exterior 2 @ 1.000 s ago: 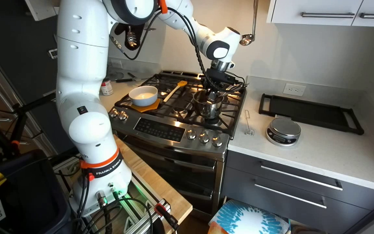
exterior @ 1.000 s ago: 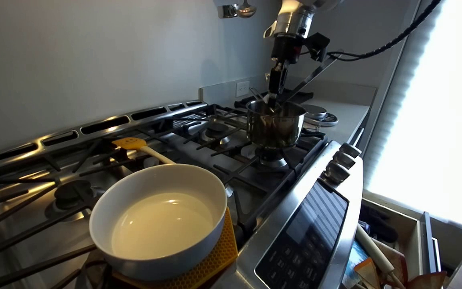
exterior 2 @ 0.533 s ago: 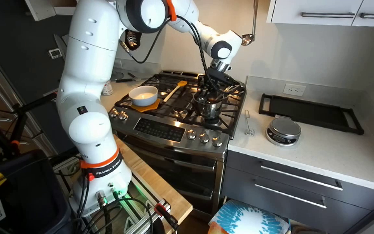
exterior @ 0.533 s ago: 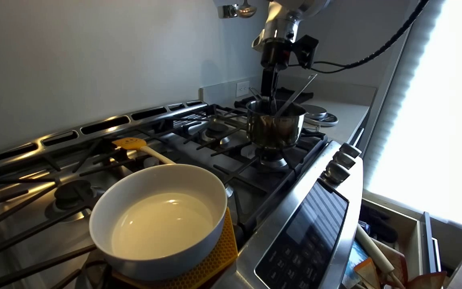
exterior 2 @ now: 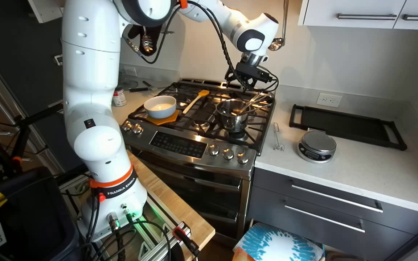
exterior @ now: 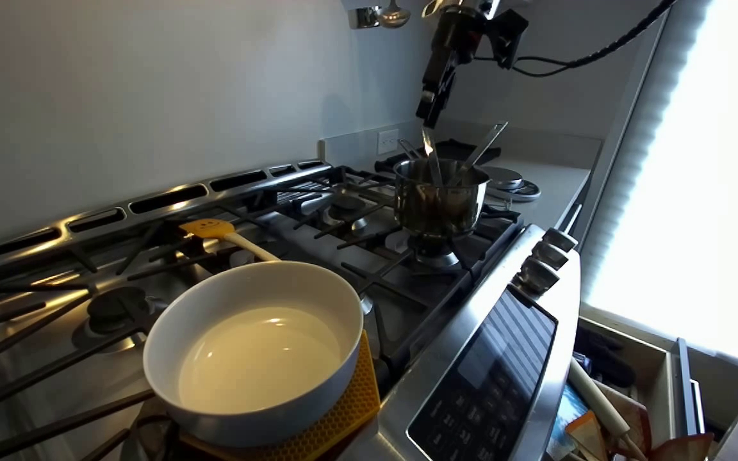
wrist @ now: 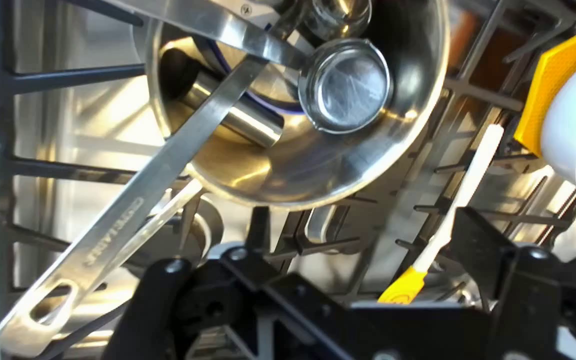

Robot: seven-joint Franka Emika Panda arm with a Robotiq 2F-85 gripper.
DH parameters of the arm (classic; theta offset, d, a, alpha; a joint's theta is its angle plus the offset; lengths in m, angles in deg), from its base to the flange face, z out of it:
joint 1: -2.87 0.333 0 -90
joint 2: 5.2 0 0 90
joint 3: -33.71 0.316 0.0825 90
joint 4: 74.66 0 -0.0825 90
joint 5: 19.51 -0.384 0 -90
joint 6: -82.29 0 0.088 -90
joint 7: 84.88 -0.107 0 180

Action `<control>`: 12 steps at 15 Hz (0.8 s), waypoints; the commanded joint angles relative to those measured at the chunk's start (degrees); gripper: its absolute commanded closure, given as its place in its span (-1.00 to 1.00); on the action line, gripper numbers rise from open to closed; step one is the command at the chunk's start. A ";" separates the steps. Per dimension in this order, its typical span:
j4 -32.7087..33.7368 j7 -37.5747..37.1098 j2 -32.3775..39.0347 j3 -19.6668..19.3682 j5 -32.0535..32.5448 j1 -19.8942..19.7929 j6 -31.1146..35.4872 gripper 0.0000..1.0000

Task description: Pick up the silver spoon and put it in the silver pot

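The silver pot stands on a burner grate in both exterior views, with several metal utensils inside. Against its rim leans the silver spoon, its handle sticking up and outward. From above, in the wrist view, the spoon handle crosses the top of the picture and seems to end at a small round cup in the pot. Another metal handle lies across the pot's rim. My gripper hangs above the pot, apart from the utensils. In the wrist view the gripper is spread wide, holding nothing.
A large white pan rests on a yellow mat, beside a yellow spatula. On the counter right of the stove are a whisk, a scale and a black tray.
My gripper was down inside the pot; it has opened and risen above the rim. The spoon's handle has dropped lower and rests without the gripper. A paler upright handle now shows in the pot.
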 commanded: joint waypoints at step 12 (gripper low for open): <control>-33.06 29.15 -33.26 -13.24 -21.13 -1.41 9.48 -1.00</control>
